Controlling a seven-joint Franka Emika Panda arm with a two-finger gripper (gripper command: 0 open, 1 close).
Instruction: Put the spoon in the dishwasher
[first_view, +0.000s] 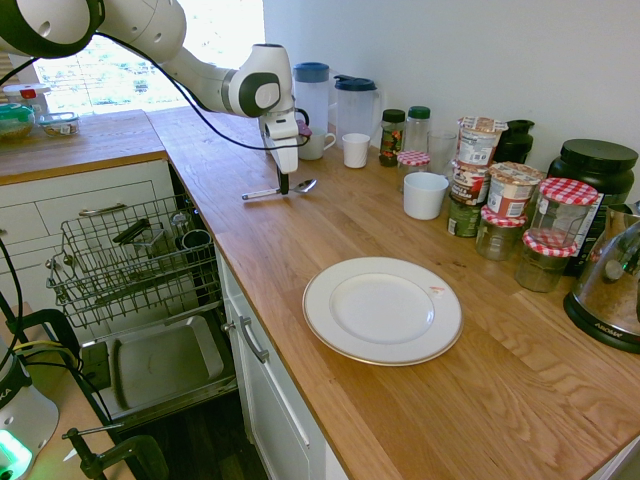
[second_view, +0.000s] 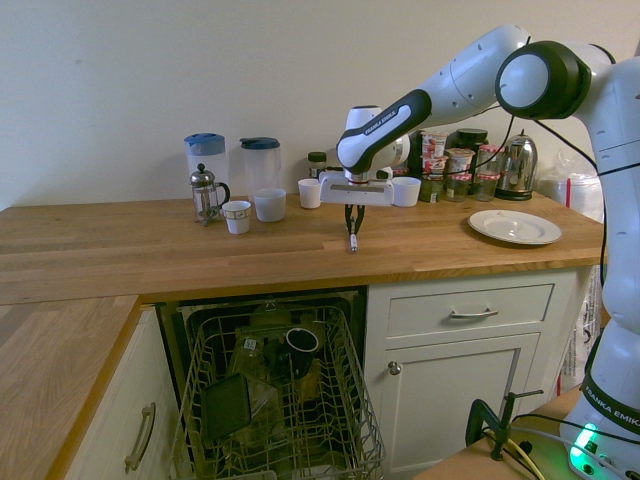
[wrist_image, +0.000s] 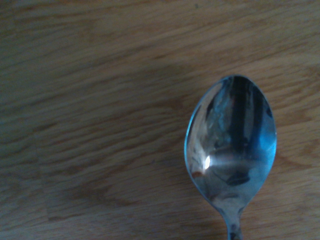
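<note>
We've got the jaws (first_view: 284, 190) clenched on the spoon (first_view: 308, 185), approx. mid-handle, down at the wooden desk (first_view: 240, 225). Spoon's low over the desk nr the edge above the dishwasher; can't tell if it's touching the wood. In the wrist view its shiny bowl shows hollow side up, w/ bright reflections.

Dishwasher (second_view: 270, 400) is open below the desk, rack (first_view: 130, 255) out. We see a dark mug (second_view: 301, 345), a clear glass item (second_view: 250, 358) & a dark flat piece (second_view: 226, 407) in it.

On the desk we've got a white plate (first_view: 382, 310) w/ thin rim line, well apart from the spoon. Along the wall: French press (second_view: 205, 192), two blue-lidded pitchers (second_view: 262, 163), white cups (first_view: 425, 196), a patterned cup (second_view: 237, 217), jars w/ red-check lids (first_view: 545, 262), stacked food tubs (first_view: 470, 183), a black-lidded tub (first_view: 598, 165) & a metal kettle (second_view: 518, 165).
</note>
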